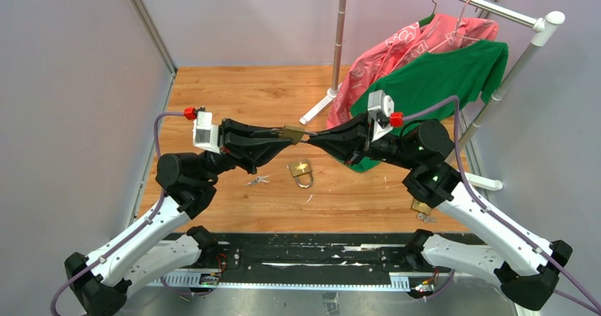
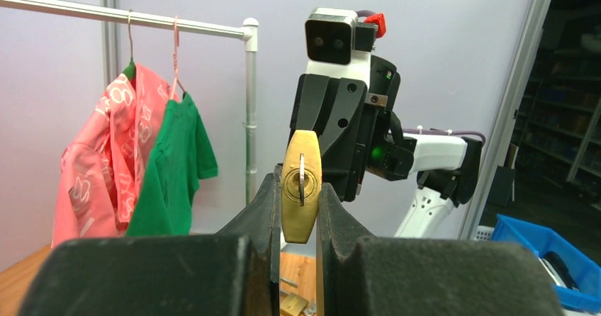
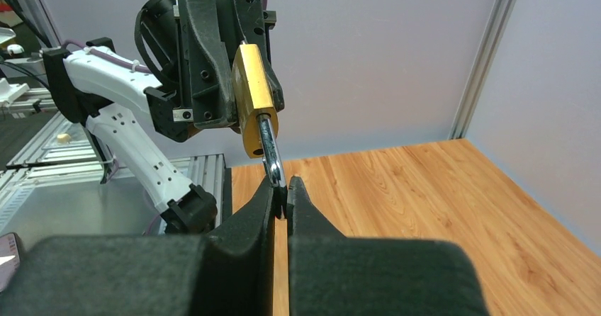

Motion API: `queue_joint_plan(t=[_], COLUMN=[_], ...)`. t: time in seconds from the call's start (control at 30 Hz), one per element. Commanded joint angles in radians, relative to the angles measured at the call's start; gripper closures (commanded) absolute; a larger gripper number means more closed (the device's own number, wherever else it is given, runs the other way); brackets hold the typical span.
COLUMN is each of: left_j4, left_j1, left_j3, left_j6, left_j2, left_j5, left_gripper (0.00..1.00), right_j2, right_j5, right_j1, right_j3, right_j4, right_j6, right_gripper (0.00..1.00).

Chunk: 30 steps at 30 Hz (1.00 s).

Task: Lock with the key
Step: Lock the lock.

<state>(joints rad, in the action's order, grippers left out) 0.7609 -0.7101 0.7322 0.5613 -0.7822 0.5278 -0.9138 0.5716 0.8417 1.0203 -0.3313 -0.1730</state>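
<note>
Brass padlock [image 1: 290,132] hangs in the air over the middle of the wooden bench [image 1: 234,96], pinched by its flat faces in the left claw [image 1: 285,135], which is closed tight on the body. Seen from above, its axis lies across the bench, pointing from the left arm toward the right. In both wrist views its narrow face stands nearly upright, leaning a little.

From the end facing the right arm a silver piece [image 3: 269,146] sticks out, and the right claw [image 3: 281,185] is closed on its tip, the fingers almost meeting. Whether that piece is the shackle or a key I cannot tell: its end is buried between the fingers. The left wrist view shows a thin silver strip [image 2: 301,178] on the near face, equally hard to name.

Bare wood runs behind the claws to the rear wall, and grey walls close both sides. A clothes rack [image 1: 340,40] with a pink garment [image 1: 397,47] and a green one [image 1: 439,75] crowds the right rear. On the bench just nearer than the claws lie a second padlock [image 1: 302,172] and small keys [image 1: 257,181]. Another brass object [image 1: 422,207] is half covered by the right arm.
</note>
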Motion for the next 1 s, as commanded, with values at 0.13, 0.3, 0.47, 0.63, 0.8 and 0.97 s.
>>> queue_joint_plan(t=[0.13,0.3,0.47,0.63,0.8,0.97], left_j4=[0.112,0.152,0.212,0.236,0.19,0.103], left_j1=[0.0,0.0,0.0,-0.004,-0.045,-0.07], left_j3=[-0.023,-0.042,-0.026,0.011,0.048,0.081], left_j6=[-0.006,0.006,0.051,0.097,0.072,0.004], left_j2=[-0.017,-0.027,-0.103,-0.192,-0.259,-0.307], left_j5=[-0.039,-0.049,-0.024,-0.001,0.024,0.068], left_gripper=[1.0,1.0,1.0,1.0,1.0,1.0], right_j2=[-0.012,-0.035,-0.023,0.052,0.153,0.197], right_j5=[0.042,0.079,0.115,0.115,0.074,0.006], right_j1=[-0.003,-0.003,-0.003,-0.002,-0.003,-0.002], right_j3=[0.065,0.06,0.038,-0.002,-0.048,0.019], right_j4=[0.022,-0.042,-0.118,-0.144,-0.137,0.137], right_j6=[0.054,-0.01,-0.053,-0.063,-0.024,0.112], right_gripper=[1.0,1.0,1.0,1.0,1.0,1.0])
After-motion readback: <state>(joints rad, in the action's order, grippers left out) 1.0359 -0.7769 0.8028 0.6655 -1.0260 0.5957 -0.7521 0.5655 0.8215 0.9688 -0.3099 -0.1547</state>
